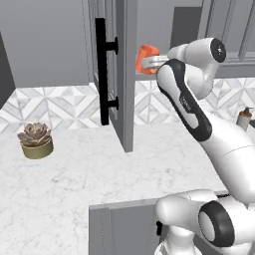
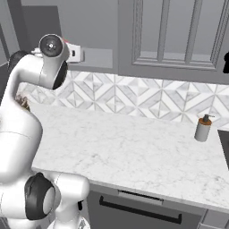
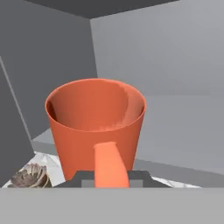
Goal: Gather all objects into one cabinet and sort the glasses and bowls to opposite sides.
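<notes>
The robot's tool (image 3: 111, 181) pinches the orange mug (image 3: 97, 124) by its handle, held high beside the open grey cabinet door (image 1: 122, 74); keeping it level and clear of that door looks key.

The mug (image 3: 96, 127) is plain orange. The table (image 1: 74, 179) is white marble with grey veins; the wall tiles (image 2: 134, 98) show grey-white triangles. The cupboard door (image 1: 124, 74) is grey, its handle (image 1: 102, 74) black.

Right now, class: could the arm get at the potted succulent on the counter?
Probably not directly: its pincer is shut on the orange mug, and the open cabinet door stands between it and the succulent.
</notes>
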